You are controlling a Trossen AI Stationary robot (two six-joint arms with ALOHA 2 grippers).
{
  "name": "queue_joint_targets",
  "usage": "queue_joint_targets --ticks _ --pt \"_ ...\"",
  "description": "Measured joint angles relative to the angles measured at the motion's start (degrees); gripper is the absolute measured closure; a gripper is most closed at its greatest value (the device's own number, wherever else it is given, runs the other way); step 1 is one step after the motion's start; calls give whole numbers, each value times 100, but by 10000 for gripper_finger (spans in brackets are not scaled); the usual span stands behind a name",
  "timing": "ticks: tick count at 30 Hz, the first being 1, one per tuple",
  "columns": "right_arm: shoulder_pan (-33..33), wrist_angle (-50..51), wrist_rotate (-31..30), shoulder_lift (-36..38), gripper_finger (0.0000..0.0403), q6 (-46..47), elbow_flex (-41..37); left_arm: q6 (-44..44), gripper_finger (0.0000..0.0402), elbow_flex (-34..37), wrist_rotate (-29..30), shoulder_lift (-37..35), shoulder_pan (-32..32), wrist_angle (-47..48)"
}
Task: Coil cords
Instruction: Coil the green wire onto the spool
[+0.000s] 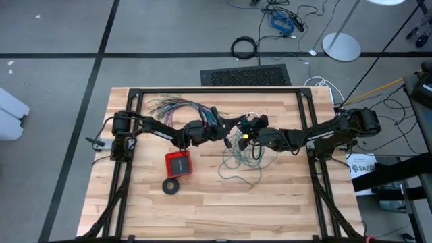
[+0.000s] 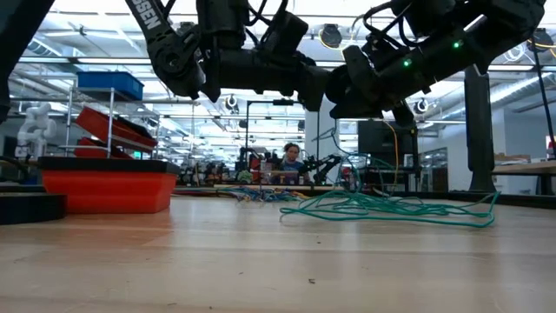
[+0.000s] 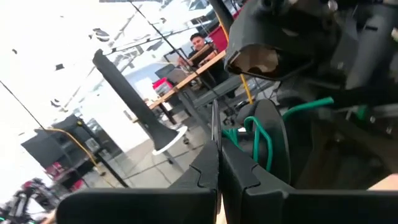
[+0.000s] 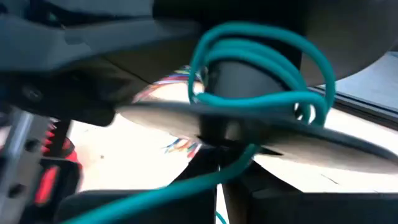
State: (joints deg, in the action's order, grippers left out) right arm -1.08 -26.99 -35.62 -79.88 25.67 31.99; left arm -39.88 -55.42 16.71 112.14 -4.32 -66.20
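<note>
Open robotics lab: long workbenches (image 2: pixel 261 184); seated person (image 2: pixel 291 163); ceiling lights; floor cables (image 1: pixel 280 20)

Where the left hand (image 1: pixel 233 129) and right hand (image 1: pixel 244 132) meet above the bench's middle, we cannot make out from overhead how the teal wire (image 1: pixel 240 162) runs between them. The white cord (image 1: pixel 251 115) there is too thin to follow. In the low view both arms are cut off at the top edge.
</note>
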Motion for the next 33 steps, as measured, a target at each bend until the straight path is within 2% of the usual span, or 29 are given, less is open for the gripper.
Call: queue_joint_targets --ticks 7,19,27,33 --pt "4 -214 174 0 403 66 2 -696 402 2 240 7 2 -43" --pt "29 -718 471 6 403 75 9 -1401 402 9 475 75 -4 -222" --pt "24 -651 537 30 402 174 7 -1621 402 9 605 173 -2 -251" --pt "-36 -115 572 328 402 212 7 -1651 402 117 655 173 0 -243"
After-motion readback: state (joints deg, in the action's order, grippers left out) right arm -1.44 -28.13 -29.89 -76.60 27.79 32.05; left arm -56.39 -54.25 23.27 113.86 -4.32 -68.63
